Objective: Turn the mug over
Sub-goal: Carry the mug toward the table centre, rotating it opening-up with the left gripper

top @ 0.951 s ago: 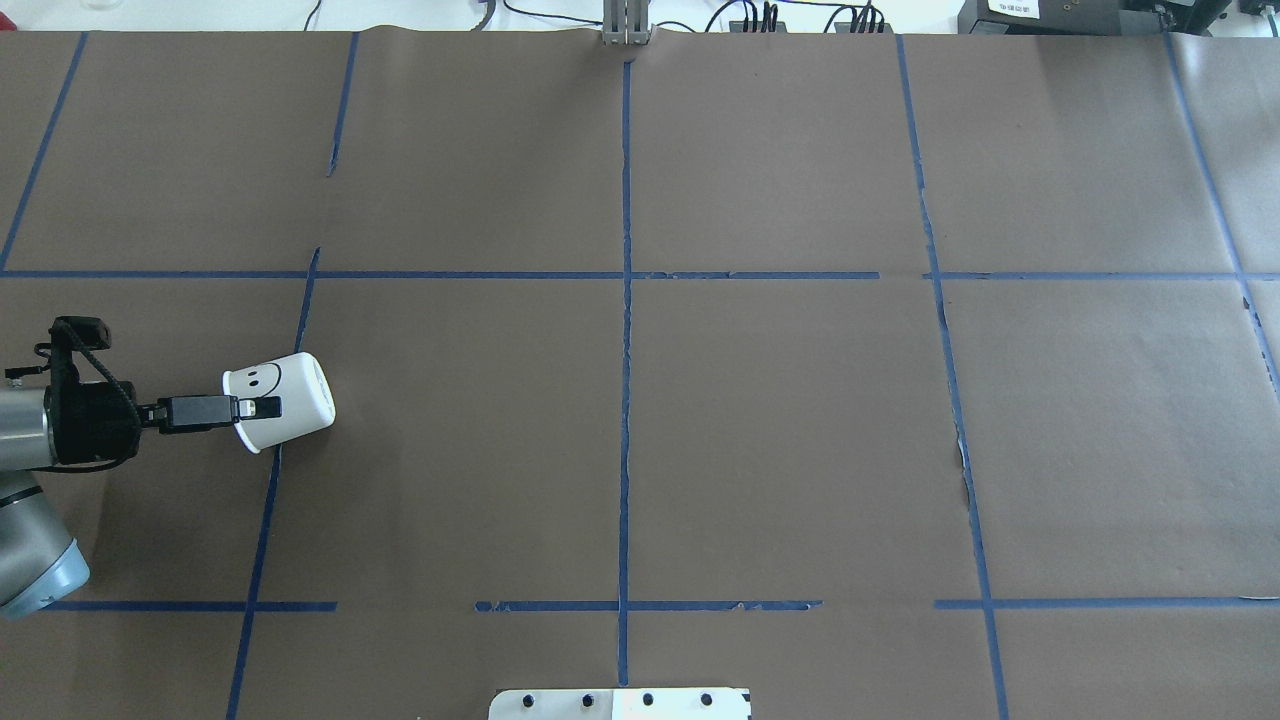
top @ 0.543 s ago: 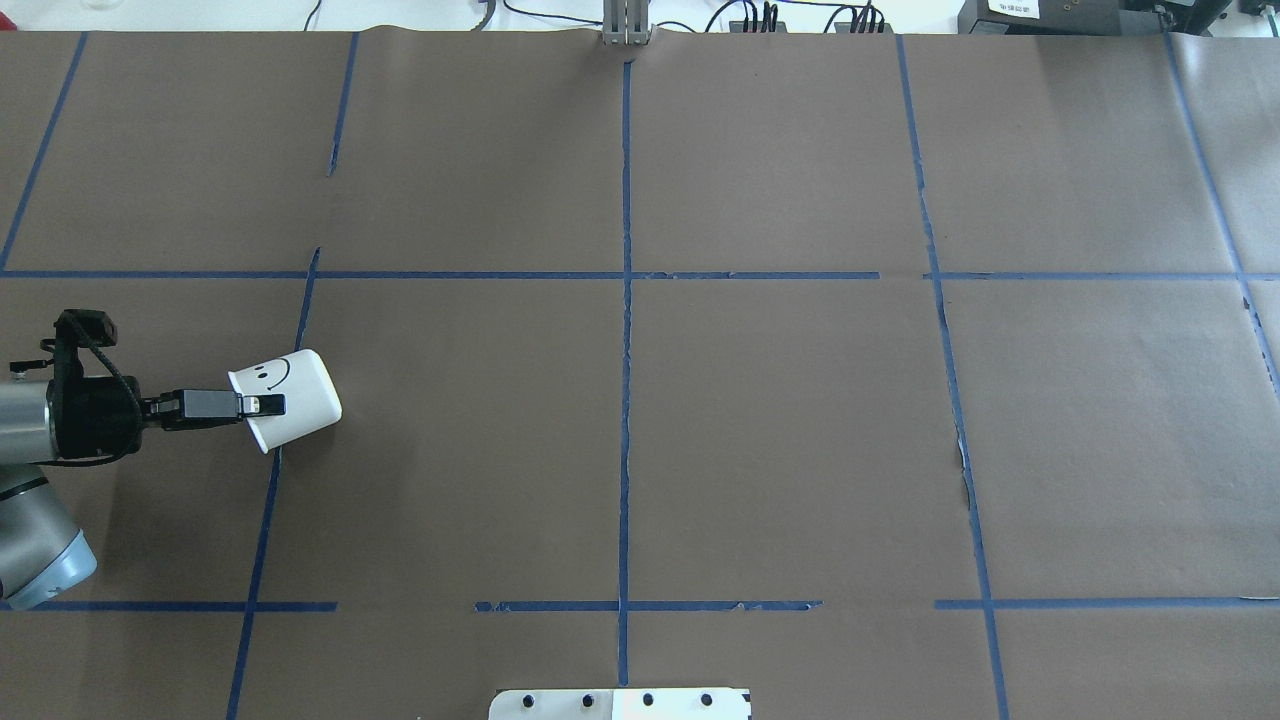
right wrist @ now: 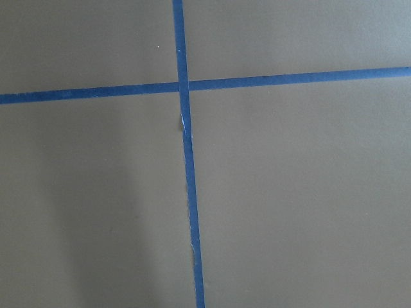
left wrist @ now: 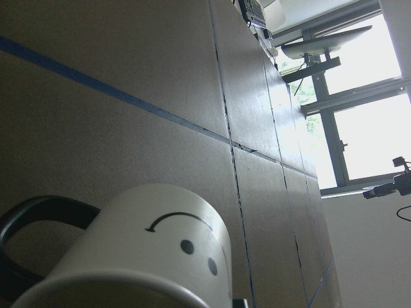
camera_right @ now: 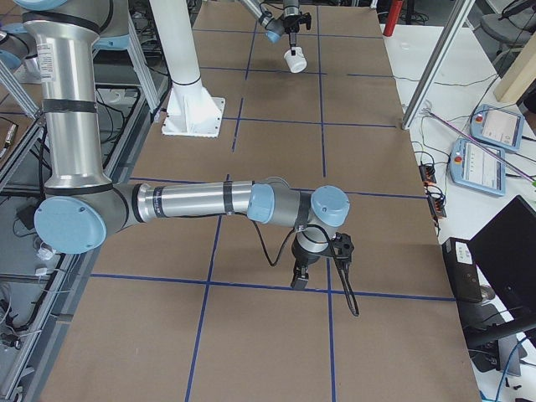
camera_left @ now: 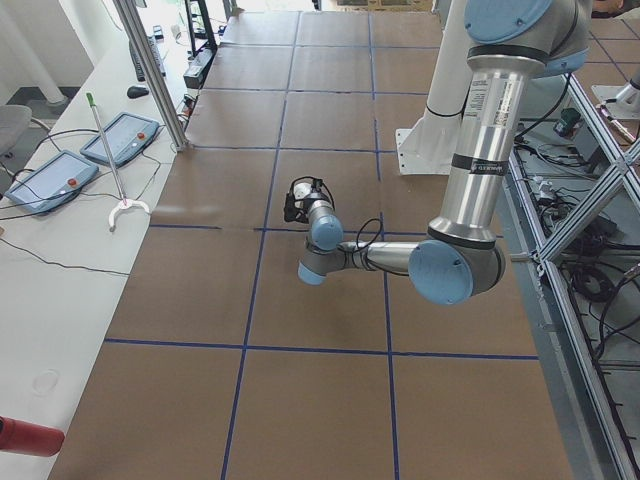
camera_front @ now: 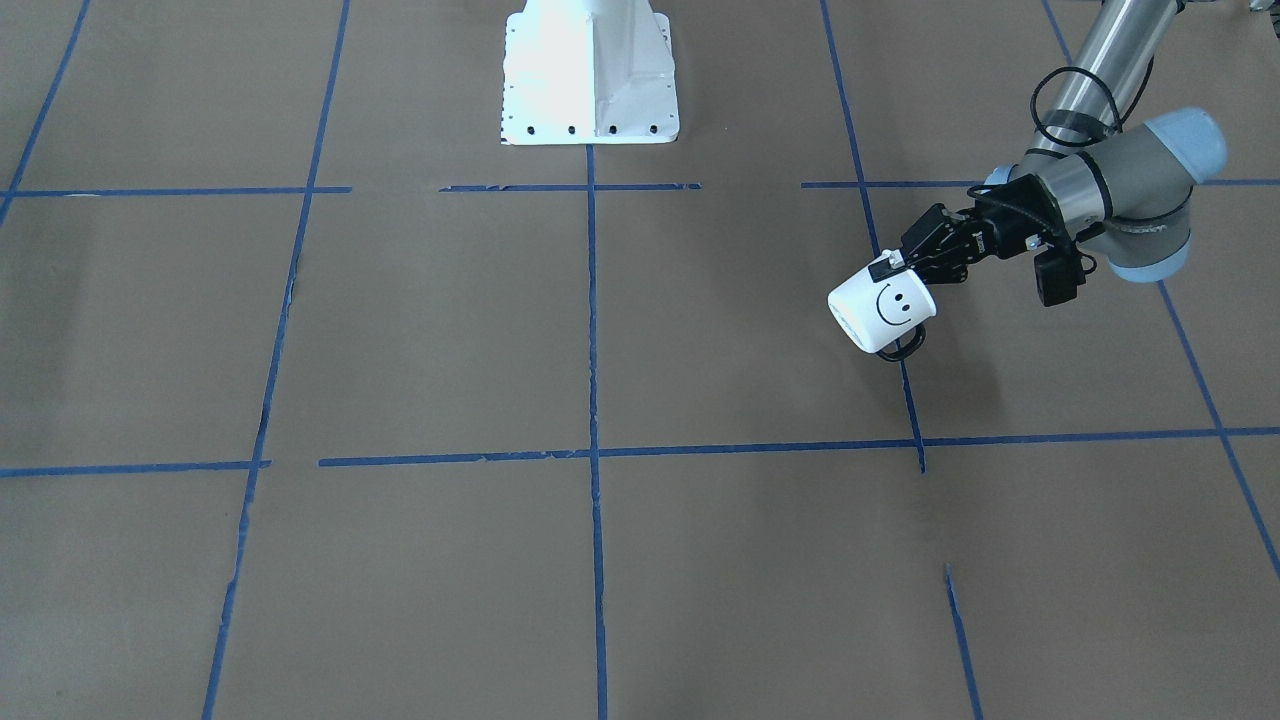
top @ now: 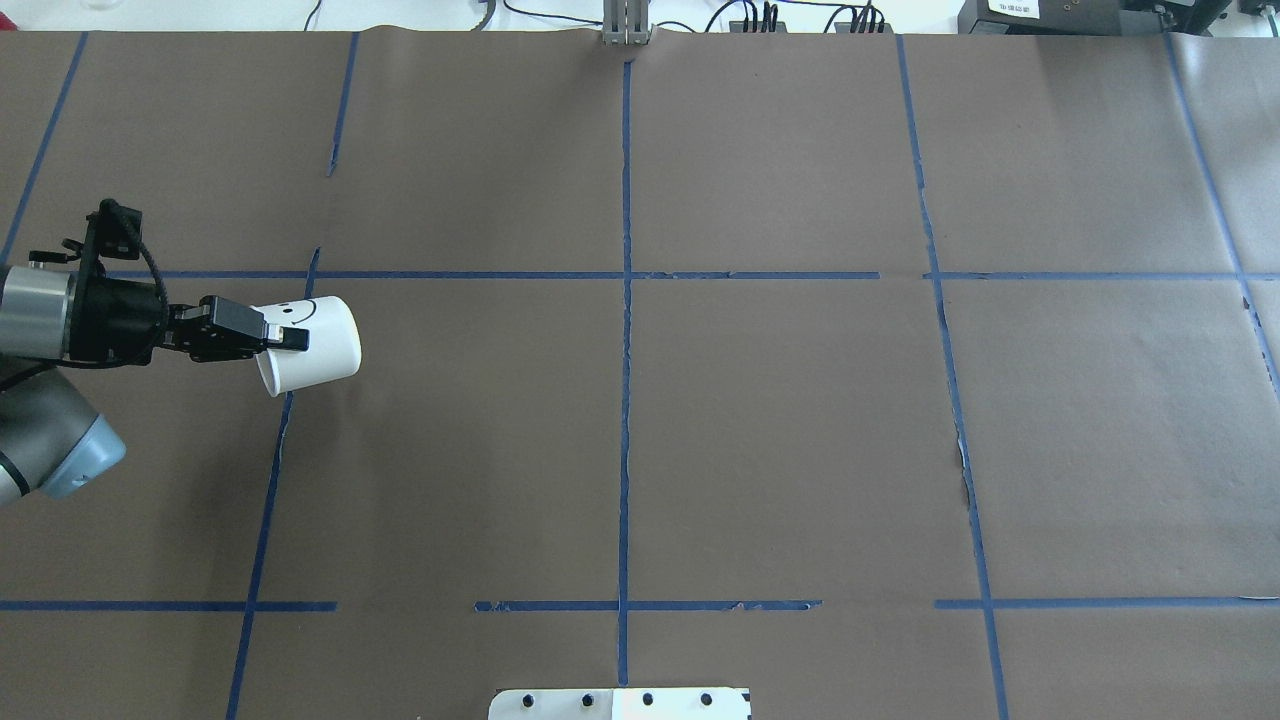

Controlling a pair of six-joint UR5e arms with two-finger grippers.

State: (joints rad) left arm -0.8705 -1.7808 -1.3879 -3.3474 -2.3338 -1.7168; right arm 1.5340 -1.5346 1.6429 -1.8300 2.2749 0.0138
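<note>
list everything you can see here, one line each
mug: one, white with a black smiley and black handle, held tilted off the table on the robot's left side
table: one, covered in brown paper
tape lines: many, blue, a grid across the paper
base pedestal: one, white, middle of the robot's edge of the table
teach pendants: two, grey with a red button, on the white bench across from the robot
left gripper: one, black, shut on the mug's wall at the rim
right gripper: one, black, low over a tape crossing at the robot's right; open or shut cannot be told
</note>
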